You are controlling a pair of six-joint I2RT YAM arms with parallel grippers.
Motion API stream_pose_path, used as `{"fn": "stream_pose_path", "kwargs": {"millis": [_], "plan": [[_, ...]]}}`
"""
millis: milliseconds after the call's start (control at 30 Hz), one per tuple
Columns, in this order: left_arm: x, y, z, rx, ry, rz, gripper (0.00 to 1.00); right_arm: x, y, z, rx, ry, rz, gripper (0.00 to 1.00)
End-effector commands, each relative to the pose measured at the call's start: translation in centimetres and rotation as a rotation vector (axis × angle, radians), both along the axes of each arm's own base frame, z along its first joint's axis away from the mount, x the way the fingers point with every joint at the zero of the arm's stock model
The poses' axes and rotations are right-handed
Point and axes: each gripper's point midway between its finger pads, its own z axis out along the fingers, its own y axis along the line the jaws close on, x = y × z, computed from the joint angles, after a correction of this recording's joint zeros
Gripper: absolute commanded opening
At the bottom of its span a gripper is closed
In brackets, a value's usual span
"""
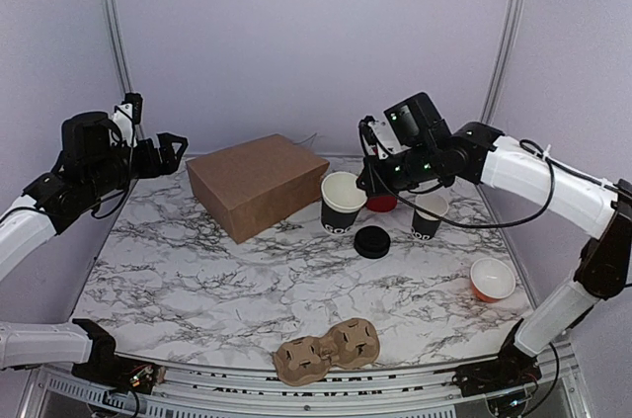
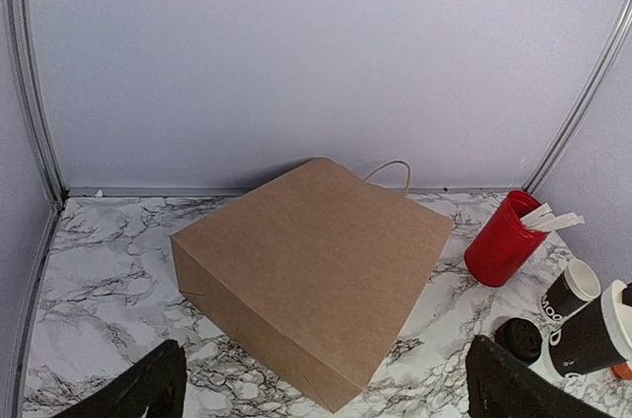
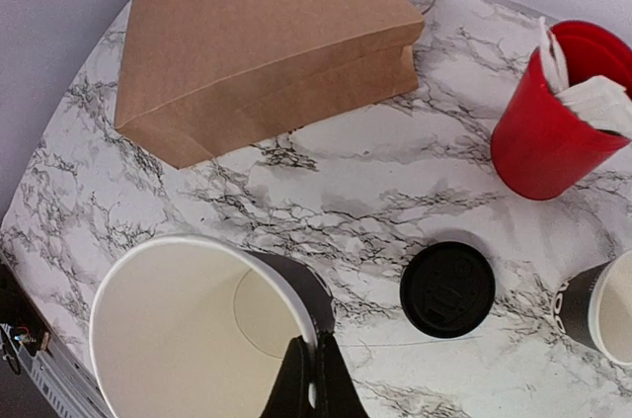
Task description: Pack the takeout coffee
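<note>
- My right gripper (image 3: 314,378) pinches only the rim of the cup (image 3: 188,329); so thin a hold could let it tilt or slip.
- Swinging wide could knock the red tub (image 3: 538,136).
- My left gripper (image 1: 170,149) hangs spread, empty.

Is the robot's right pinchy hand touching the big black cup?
Touching. The right wrist view shows the right gripper pinching the white rim of the black cup, one finger inside, one outside.

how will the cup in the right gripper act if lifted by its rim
Probably light: the black cup looks empty. Its thin paper rim may flex where the right gripper pinches it. Held by one side, it could tilt.
</note>
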Motion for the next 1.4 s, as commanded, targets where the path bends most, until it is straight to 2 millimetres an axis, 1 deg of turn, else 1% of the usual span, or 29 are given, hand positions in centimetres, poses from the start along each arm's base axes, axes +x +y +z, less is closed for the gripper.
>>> {"fn": "stream_pose_path", "kwargs": {"millis": [0,67,100,133,167,300,400,567,733,867,967,1033,1200,1233,1300,1367], "plan": [[0.2,-0.1,0.3,-0.013,-0.02,-0.009,0.99,0.3,3.5,-1.6,0.039,0.001,0.052,0.0],[0.1,-0.1,0.3,-0.016,-0.019,-0.01,0.99,-0.1,4.9,-3.2,0.019,0.014,0.079,0.0],[0.1,-0.1,0.3,-0.017,-0.019,-0.01,0.99,0.1,5.2,-3.9,0.009,0.013,0.08,0.0],[0.1,-0.1,0.3,-0.018,-0.02,-0.011,0.99,-0.7,6.3,-4.5,-0.001,0.01,0.108,0.0],[0.1,-0.2,0.4,-0.02,-0.02,-0.015,0.99,-0.8,6.8,-5.5,-0.013,0.014,0.114,0.0],[0.1,-0.2,0.3,-0.023,-0.018,-0.018,0.99,-1.1,8.0,-8.1,0.029,0.043,0.13,0.0],[0.0,-0.1,0.5,-0.024,-0.023,-0.016,0.99,-1.1,8.4,-9.8,0.037,0.064,0.127,0.0],[0.2,-0.1,0.4,-0.027,-0.018,-0.015,0.99,-1.1,8.7,-11.1,0.02,0.075,0.125,0.0],[0.4,0.1,0.2,-0.038,-0.011,-0.013,0.99,-1.5,8.7,-12.1,-0.001,0.087,0.131,0.01],[0.5,0.3,0.3,-0.049,-0.01,-0.015,0.99,-1.5,8.7,-12.3,-0.012,0.093,0.136,0.14],[0.5,0.5,0.3,-0.051,-0.01,-0.009,0.99,-1.6,8.8,-12.3,-0.021,0.098,0.141,0.26],[0.5,0.5,0.4,-0.052,-0.013,-0.007,0.99,-1.5,8.7,-12.0,-0.026,0.094,0.141,0.32],[0.6,0.7,0.4,-0.055,-0.012,-0.004,0.99,-1.1,8.3,-10.1,-0.036,0.056,0.123,0.44],[0.6,0.7,0.4,-0.055,-0.012,-0.004,0.99,-1.0,8.1,-9.6,-0.037,0.046,0.118,0.45],[0.6,0.8,0.3,-0.056,-0.01,-0.002,0.99,-0.8,7.8,-8.6,-0.042,0.023,0.107,0.48],[0.6,0.7,0.3,-0.056,-0.009,-0.006,0.99,-0.5,7.1,-7.7,-0.06,-0.009,0.089,0.55]]}}
